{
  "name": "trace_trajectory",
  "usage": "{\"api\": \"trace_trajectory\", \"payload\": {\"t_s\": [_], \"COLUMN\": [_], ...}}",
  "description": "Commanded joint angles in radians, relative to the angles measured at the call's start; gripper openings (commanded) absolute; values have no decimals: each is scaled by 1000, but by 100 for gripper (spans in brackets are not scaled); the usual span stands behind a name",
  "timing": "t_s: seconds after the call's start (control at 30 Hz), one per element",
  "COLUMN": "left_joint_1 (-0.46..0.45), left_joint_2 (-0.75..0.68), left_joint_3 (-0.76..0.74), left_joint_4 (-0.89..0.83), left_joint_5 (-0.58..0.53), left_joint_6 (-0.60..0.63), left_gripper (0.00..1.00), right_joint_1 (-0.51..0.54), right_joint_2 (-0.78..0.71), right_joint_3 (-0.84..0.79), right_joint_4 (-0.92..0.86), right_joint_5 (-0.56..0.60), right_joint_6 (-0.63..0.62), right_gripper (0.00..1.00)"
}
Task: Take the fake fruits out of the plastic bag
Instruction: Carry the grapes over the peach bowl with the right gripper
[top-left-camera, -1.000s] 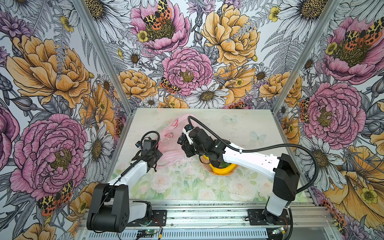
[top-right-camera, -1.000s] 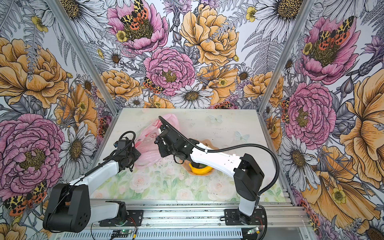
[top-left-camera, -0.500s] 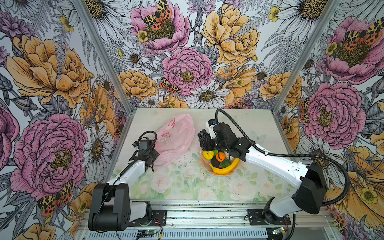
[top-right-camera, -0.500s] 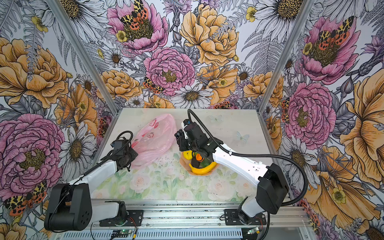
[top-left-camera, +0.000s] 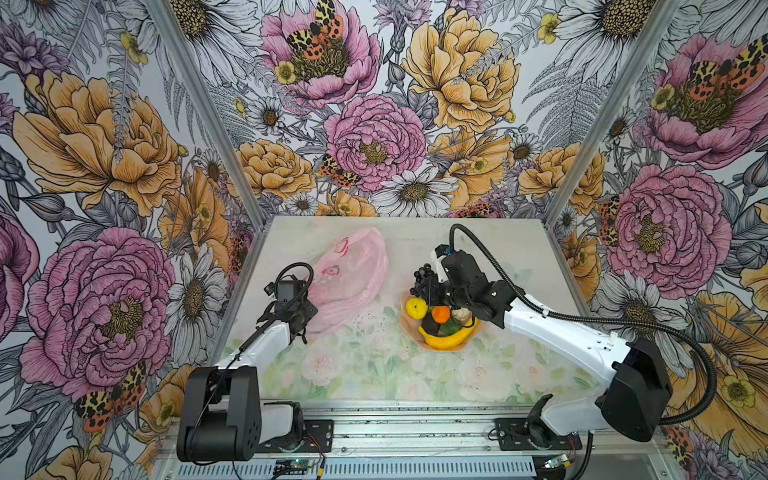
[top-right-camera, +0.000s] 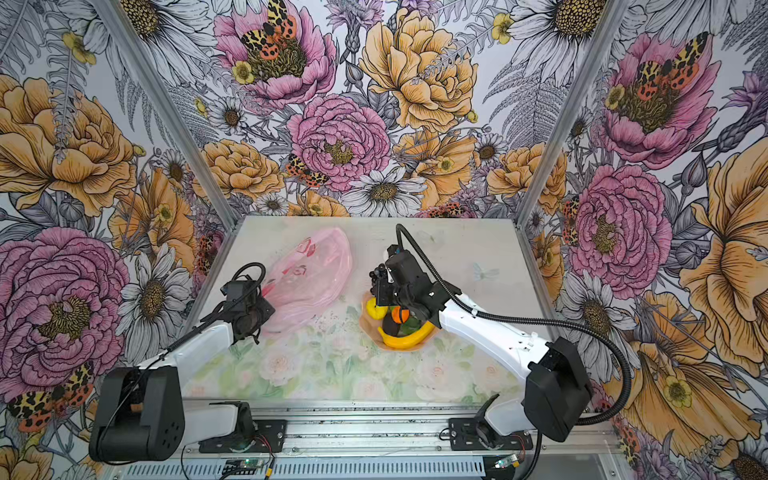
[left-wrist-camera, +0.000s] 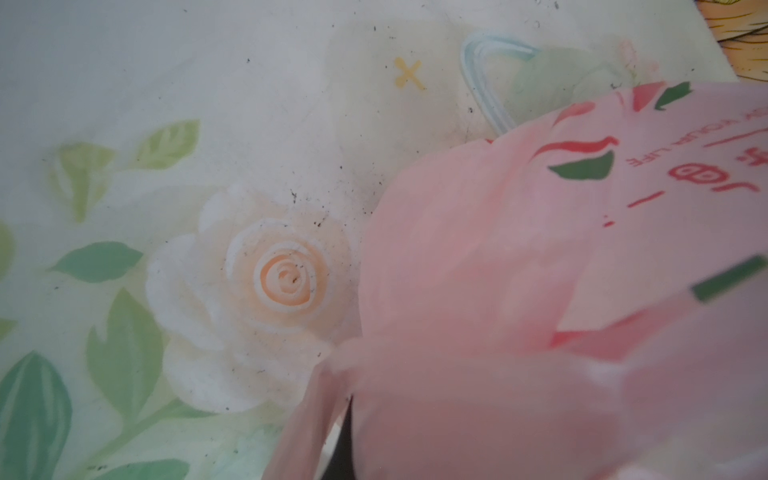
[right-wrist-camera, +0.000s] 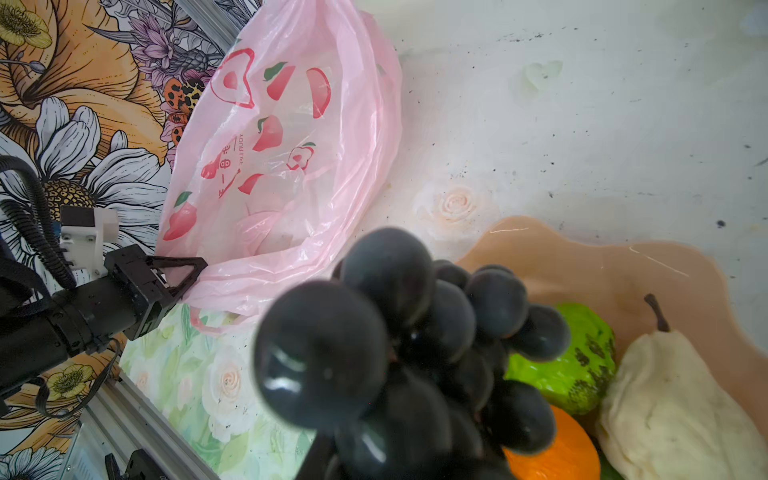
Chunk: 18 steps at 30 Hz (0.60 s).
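Grapes (right-wrist-camera: 399, 340) are clamped in right claw (top-left-camera: 429, 286), hanging over the far-left edge of bowl (top-left-camera: 457, 347). Reads as the carry-over step: bunch is out of bag (top-left-camera: 349, 278) and lined up to drop in with the rest

Left claw (right-wrist-camera: 185, 274) is pinched together on the bag's near edge, film bunched between the tips. My guess is it's an anchor: thin film would drag along with anything pulled out, so one arm pins it while the other extracts

Bowl sits right of the bag, apart from it, on tabletop (top-left-camera: 374, 374). In it: banana (top-left-camera: 446, 338) across the front, lemon (top-left-camera: 416, 308), orange (top-left-camera: 440, 314), dark avocado (top-left-camera: 430, 327), green piece (right-wrist-camera: 573, 357), cream pear-shaped piece (right-wrist-camera: 665, 399)

Bag look: pale pink, translucent, crinkly, with red fruit prints, green leaves and some red lettering. It lies slack and mostly flat, and the opening seems to face the bowl. Right wrist view looks through the film and I see no solid lumps inside, so it's likely empty. Folds at the far end could hide something small

Grapes: black glossy balls in a rigid cluster. Exact jaw contact is hidden behind them in the wrist view

Judgement: task nearly done, only the release over the bowl left
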Motion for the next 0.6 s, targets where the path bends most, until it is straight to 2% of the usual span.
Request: {"api": "trace_trajectory", "payload": {"t_s": [0.0, 0.33, 0.57], "left_joint_1": [12, 18, 25], "left_joint_2": [5, 20, 22], "left_joint_3": [-17, -30, -34], "left_joint_4": [24, 39, 45], "left_joint_5": [14, 21, 28], "left_joint_6": [21, 24, 28], "left_gripper": [0, 0, 0], "right_joint_1": [-4, 5, -20], "right_joint_2": [5, 89, 119], "right_joint_3": [3, 48, 31], "right_joint_4": [24, 50, 59], "right_joint_5": [-2, -50, -34], "right_joint_6": [11, 14, 37], "right_gripper": [23, 22, 22]}}
